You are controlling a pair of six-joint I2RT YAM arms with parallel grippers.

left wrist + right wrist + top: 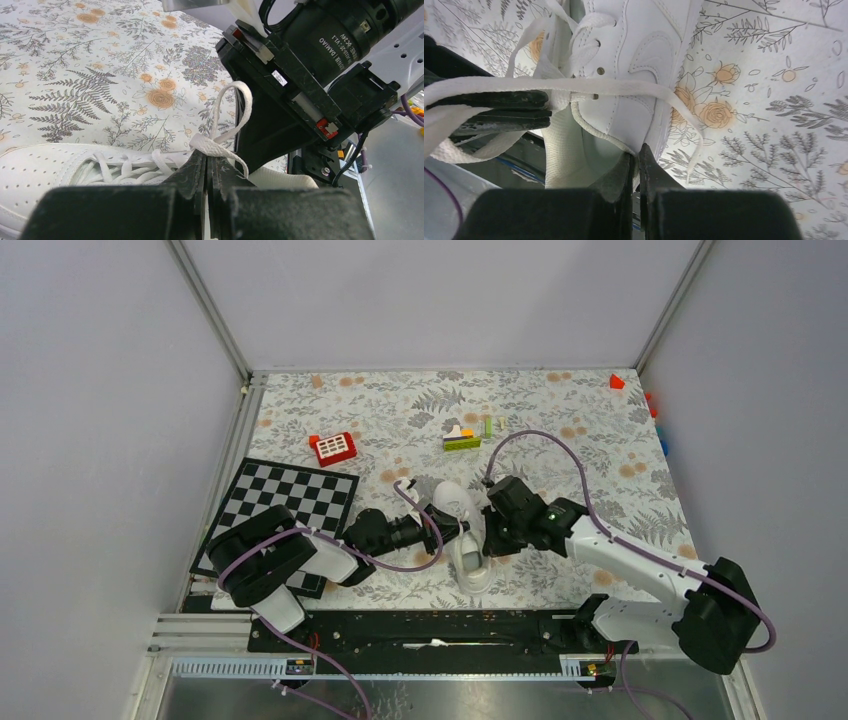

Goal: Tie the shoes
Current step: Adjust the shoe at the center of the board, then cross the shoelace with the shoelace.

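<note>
You had the left gripper [207, 161] and right gripper [636, 156] each pinched on the laces [235, 95], but the sneaker [639, 40] showed no bow yet.

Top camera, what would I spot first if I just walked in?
A white sneaker sits in the middle of the flowery table, with both robot arms crowding it. The left gripper is shut on a white lace loop, and the right gripper is shut right by the sneaker. A checkerboard lies at the left.
</note>
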